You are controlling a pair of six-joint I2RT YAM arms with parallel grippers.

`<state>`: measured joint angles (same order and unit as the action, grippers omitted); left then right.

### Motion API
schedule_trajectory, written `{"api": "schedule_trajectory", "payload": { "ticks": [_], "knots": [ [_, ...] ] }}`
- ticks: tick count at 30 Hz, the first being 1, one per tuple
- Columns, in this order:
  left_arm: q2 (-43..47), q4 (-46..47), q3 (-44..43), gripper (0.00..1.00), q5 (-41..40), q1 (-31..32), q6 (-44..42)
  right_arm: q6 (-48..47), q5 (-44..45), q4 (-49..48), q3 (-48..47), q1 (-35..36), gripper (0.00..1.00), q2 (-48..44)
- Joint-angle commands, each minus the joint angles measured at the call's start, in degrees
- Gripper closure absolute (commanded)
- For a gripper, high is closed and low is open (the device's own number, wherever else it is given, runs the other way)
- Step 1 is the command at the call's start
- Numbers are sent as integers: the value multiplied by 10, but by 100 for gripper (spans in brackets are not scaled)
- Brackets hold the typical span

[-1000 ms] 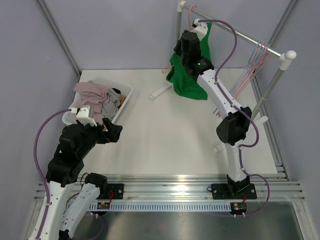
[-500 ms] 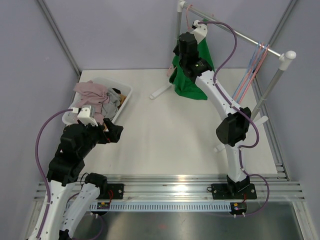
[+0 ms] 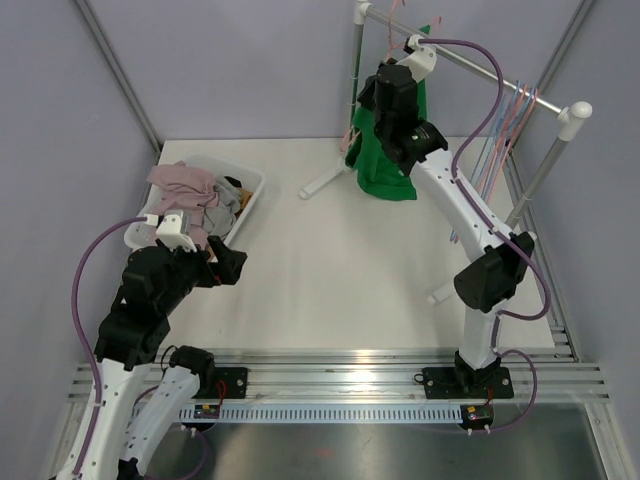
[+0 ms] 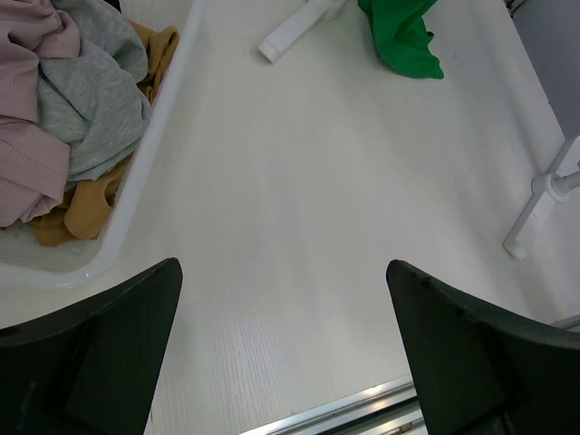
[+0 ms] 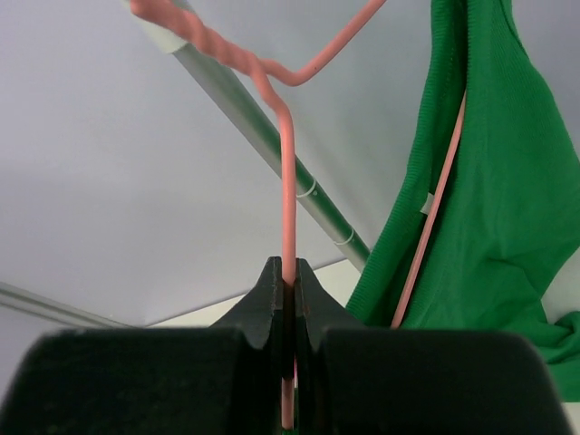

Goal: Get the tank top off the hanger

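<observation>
The tank top (image 3: 385, 160) is green knit, hanging from the pink wire hanger (image 5: 288, 181) at the left end of the rail (image 3: 500, 75), with its hem draped low toward the counter (image 3: 330, 270). I judge it light, limp and stretchy. It will sag and drag rather than slide off cleanly, and a strap could snag on the hanger's shoulder. The thin wire looks springy and free to swing on its hook. I would take the cloth at a strap or the bunched body below it, not at the hem.

The right gripper (image 5: 288, 276) has its jaws pinched flat on one shoulder wire of the hanger, just below the twisted hook. The garment itself sits off to the side of them, not in the grip. The left gripper (image 4: 282, 272) hovers well above the near left of the counter with its jaws spread wide and nothing between them.

For room, the rack foot (image 3: 325, 182) lies just beside the hem, and the spare hangers (image 3: 510, 120) crowd the rail further right. The bin (image 3: 250, 195) of clothes stands at the far left, beside the left arm. Between bin and rack the counter looks open enough to me for pulling the cloth down and forward.
</observation>
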<state>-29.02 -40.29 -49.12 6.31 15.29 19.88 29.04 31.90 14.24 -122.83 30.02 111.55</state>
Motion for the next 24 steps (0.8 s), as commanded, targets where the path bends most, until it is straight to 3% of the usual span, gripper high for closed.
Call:
{"api": "schedule_trajectory", "payload": {
  "ticks": [1, 8, 13, 24],
  "knots": [
    [-6, 27, 1, 1, 15, -3, -9, 13, -12, -66, 40, 13, 100, -82],
    [-7, 25, 1, 1, 4, -3, -7, 29, -71, -69, 172, 14, 100, -187],
    [-3, 23, 0, 1, -10, -3, -4, 28, -162, -20, 218, 14, 100, -258],
    [-1, 64, -24, 1, 46, -3, -4, -2, -444, 125, 263, 14, 100, -361]
  ]
}}
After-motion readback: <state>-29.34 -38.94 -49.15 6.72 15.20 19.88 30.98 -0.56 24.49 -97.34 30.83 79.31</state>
